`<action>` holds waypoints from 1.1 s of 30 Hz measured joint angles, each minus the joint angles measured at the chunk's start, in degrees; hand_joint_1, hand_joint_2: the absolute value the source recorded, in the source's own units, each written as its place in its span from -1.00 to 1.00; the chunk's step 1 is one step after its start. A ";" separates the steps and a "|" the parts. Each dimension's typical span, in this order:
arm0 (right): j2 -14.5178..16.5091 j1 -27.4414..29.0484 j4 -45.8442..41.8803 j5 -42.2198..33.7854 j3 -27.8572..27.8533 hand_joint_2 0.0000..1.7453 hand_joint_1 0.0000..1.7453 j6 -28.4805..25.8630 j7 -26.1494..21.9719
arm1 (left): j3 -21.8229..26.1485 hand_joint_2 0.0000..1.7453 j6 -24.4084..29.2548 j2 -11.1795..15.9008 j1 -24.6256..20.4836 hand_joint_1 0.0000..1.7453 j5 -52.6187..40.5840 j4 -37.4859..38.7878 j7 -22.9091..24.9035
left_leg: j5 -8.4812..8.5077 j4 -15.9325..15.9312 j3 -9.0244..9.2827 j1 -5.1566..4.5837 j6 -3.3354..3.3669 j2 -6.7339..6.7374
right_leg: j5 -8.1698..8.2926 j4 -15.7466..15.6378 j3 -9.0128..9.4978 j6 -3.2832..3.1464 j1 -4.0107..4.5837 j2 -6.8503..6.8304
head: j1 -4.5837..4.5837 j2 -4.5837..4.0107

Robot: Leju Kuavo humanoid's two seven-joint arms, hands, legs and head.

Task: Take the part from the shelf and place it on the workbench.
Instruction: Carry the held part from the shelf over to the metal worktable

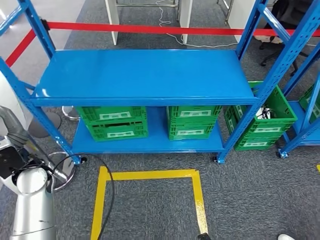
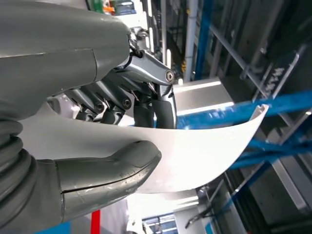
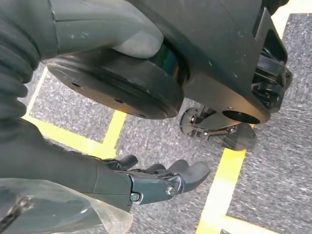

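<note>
Blue shelf (image 1: 143, 75) ahead; left hand (image 2: 121, 126) grips white part (image 2: 206, 151) (curved)

The shelf (image 1: 143, 75) stands directly ahead on the floor (image 1: 249, 195), with its upper deck above a lower deck. Two stacks of crates (image 1: 113, 122) (image 1: 192, 121) sit side by side on the lower deck, left and right of centre. A further crate (image 1: 264, 120) rests on the floor just right of the shelf's right post. A barrier tape (image 1: 151, 29) runs behind the shelf. Floor tape (image 1: 151, 176) marks a bay in front of it. The left arm (image 1: 32, 205) enters at lower left.
</note>
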 joint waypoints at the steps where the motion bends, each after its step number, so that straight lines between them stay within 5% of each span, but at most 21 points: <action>1: -0.13 -0.04 -0.08 -0.45 -0.39 1.00 -1.00 -0.04 -0.28 | 0.12 1.00 -0.01 0.02 0.07 1.00 -0.05 -0.11 0.06 | 0.63 0.02 -0.75 -0.04 0.25 0.03 | -2.88 3.04 -0.89 0.23 -0.08 -0.01 | 0.06 0.00; 3: -0.42 -0.16 -0.38 -1.43 -1.28 1.00 -1.00 -0.61 -0.69 | 0.31 1.00 -0.01 0.09 0.34 1.00 -0.18 -0.25 0.23 | 1.89 0.07 -2.34 -0.18 0.43 0.05 | -6.77 10.01 -2.04 0.53 -0.16 0.01 | 0.10 0.00; 5: -1.03 -0.17 -0.93 -2.32 -2.35 1.00 -1.00 -1.75 -0.87 | 0.49 1.00 -0.01 0.17 0.75 1.00 -0.33 -0.31 0.56 | 3.20 0.15 -4.01 -0.39 0.42 0.02 | -5.67 12.50 -0.85 0.54 -0.17 0.12 | 0.11 0.00; 8: -2.22 -0.08 -2.03 -3.40 -3.88 1.00 -1.00 -3.32 -1.31 | 0.84 1.00 -0.01 0.30 1.16 1.00 -0.84 -0.79 0.94 | 4.91 0.35 -5.97 -0.73 0.12 -0.06 | -2.02 2.95 6.96 -0.32 0.09 0.21 | 0.13 0.00; 9: -2.53 -0.12 -2.44 -3.65 -4.38 1.00 -1.00 -3.96 -1.54 | 0.96 1.00 -0.01 0.34 1.22 1.00 -1.03 -1.11 1.05 | 5.44 0.43 -6.38 -0.85 -0.10 -0.01 | -2.37 -1.34 9.80 -0.64 0.22 0.24 | 0.10 0.00; 11: -2.78 -0.21 -3.16 -3.84 -5.35 1.00 -1.00 -5.87 -2.17 | 1.15 1.00 -0.01 0.43 1.35 1.00 -1.42 -1.73 1.39 | 6.52 0.42 -6.85 -0.93 -0.66 0.17 | -3.64 -6.26 12.41 -1.15 0.48 0.30 | 0.11 0.00; 13: -2.74 -0.08 -3.57 -3.71 -5.94 1.00 -1.00 -8.33 -2.85 | 1.29 1.00 -0.01 0.50 1.68 1.00 -1.79 -2.18 1.74 | 6.94 0.42 -7.09 -0.79 -1.30 0.18 | -3.15 -6.66 11.66 -1.83 0.41 0.20 | 0.13 0.00; 14: -2.72 -0.02 -3.72 -3.63 -6.15 1.00 -1.00 -9.31 -3.09 | 1.38 1.00 -0.01 0.55 1.90 1.00 -1.90 -2.38 1.89 | 5.82 1.16 -7.36 -0.71 -1.68 0.09 | -2.65 -6.71 11.28 -2.32 0.32 0.07 | 0.08 0.00; 17: -2.67 0.02 -4.15 -3.45 -6.68 1.00 -1.00 -11.01 -3.70 | 1.67 1.00 -0.01 0.79 2.39 1.00 -1.95 -2.83 2.05 | -2.16 9.74 -9.45 -0.41 -2.76 -0.08 | -0.99 -6.72 9.84 -3.23 0.19 -0.26 | -0.21 0.00; 19: -2.65 0.04 -4.55 -3.36 -7.01 1.00 -1.00 -13.26 -4.95 | 1.75 1.00 -0.01 0.98 2.90 1.00 -1.96 -3.10 2.40 | -4.77 16.14 -10.25 -0.23 -3.16 -0.08 | 0.07 -6.50 8.67 -3.21 0.20 -0.31 | -0.24 0.00; 21: -2.56 0.03 -4.93 -3.36 -7.28 1.00 -1.00 -15.55 -6.69 | 1.76 1.00 -0.01 1.12 3.49 1.00 -1.97 -3.53 2.81 | -2.89 14.92 -7.74 -0.13 -3.15 -0.07 | 0.81 -6.05 7.37 -3.06 0.19 -0.28 | -0.26 0.00; 23: -2.40 -0.03 -5.21 -3.39 -7.43 1.00 -1.00 -16.51 -7.73 | 1.78 1.00 -0.01 1.19 3.80 1.00 -1.97 -4.06 2.95 | -0.64 6.86 -2.23 -0.17 -2.67 -0.09 | 1.12 -5.44 6.50 -2.85 0.24 -0.27 | -0.25 0.00; 25: -2.25 -0.16 -5.42 -3.41 -7.48 1.00 -1.00 -16.75 -8.03 | 1.78 1.00 -0.01 1.22 3.92 1.00 -1.97 -4.54 2.95 | -0.35 0.74 1.28 -0.39 -2.07 -0.12 | 1.45 -4.95 5.80 -2.36 0.33 -0.27 | -0.22 0.00; 29: -2.08 -0.20 -5.77 -3.42 -7.55 1.00 -1.00 -16.88 -8.15 | 1.86 1.00 -0.01 1.26 4.11 1.00 -1.97 -5.08 2.95 | 0.18 -0.98 1.03 -0.37 -0.62 0.01 | 1.33 -4.03 4.55 -0.99 0.26 -0.13 | -0.16 0.00; 31: -2.04 -0.19 -5.92 -3.43 -7.63 1.00 -1.00 -16.94 -8.16 | 1.87 1.00 -0.01 1.25 4.19 1.00 -1.97 -5.25 2.95 | 0.96 -1.31 0.44 -0.15 0.14 0.15 | -1.94 0.63 2.31 -0.43 0.10 0.13 | -0.08 0.00; 33: -1.99 -0.18 -5.96 -3.44 -7.78 1.00 -1.00 -16.97 -8.16 | 1.86 1.00 -0.01 1.24 4.37 1.00 -1.97 -5.32 2.95 | 1.58 -1.22 -0.49 -0.19 0.37 0.16 | -5.96 8.50 -0.95 0.04 -0.08 0.22 | -0.02 0.00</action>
